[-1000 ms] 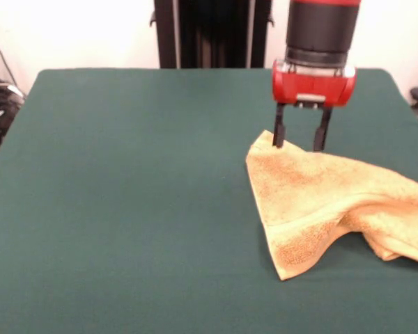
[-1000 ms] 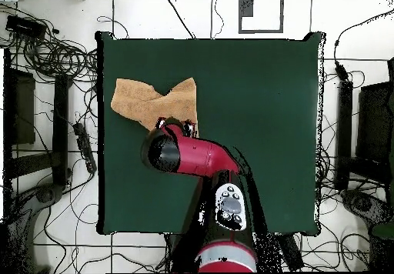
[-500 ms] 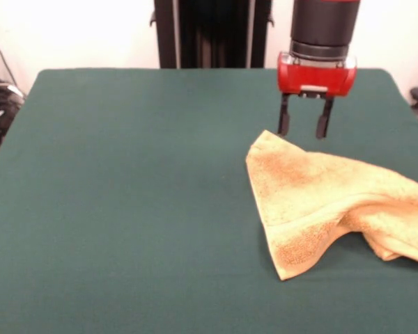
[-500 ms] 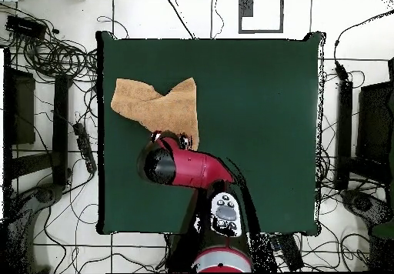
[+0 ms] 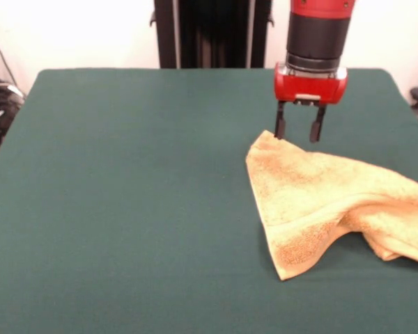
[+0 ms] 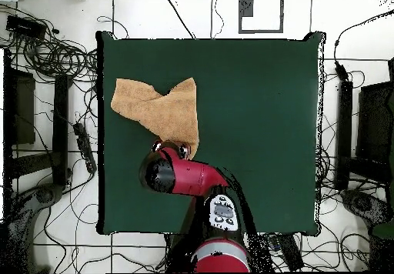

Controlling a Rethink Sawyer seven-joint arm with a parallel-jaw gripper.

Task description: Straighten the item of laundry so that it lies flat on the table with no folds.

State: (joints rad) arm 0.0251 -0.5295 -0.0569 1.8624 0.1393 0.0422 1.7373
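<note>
**Operator:** Front view first: where does the small orange-tan terry-cloth towel (image 5: 320,205) lie?

**Observer:** It lies on the large table covered in plain dark green cloth (image 5: 125,195), at the right side of that view. Its right part runs out past the picture's edge. One corner points toward the table's far side; another points toward the near edge. A thick fold crosses the right portion, so the cloth is not flat there.

**Operator:** State the position of the red and black arm's gripper (image 5: 297,131).

**Observer:** It hangs vertically above the towel's far corner. The left fingertip stands just at that corner; whether it touches the cloth cannot be judged. The right fingertip is above the far edge.

**Operator:** Finger condition?

**Observer:** The two dark fingers stand apart with a clear gap between them. Nothing is held.

**Operator:** Overhead confirmation?

**Observer:** From above, the towel (image 6: 158,108) sits near the table's (image 6: 254,132) left edge, with a notch in its upper outline. The arm's red wrist covers the gripper beside the towel's lower corner.
</note>
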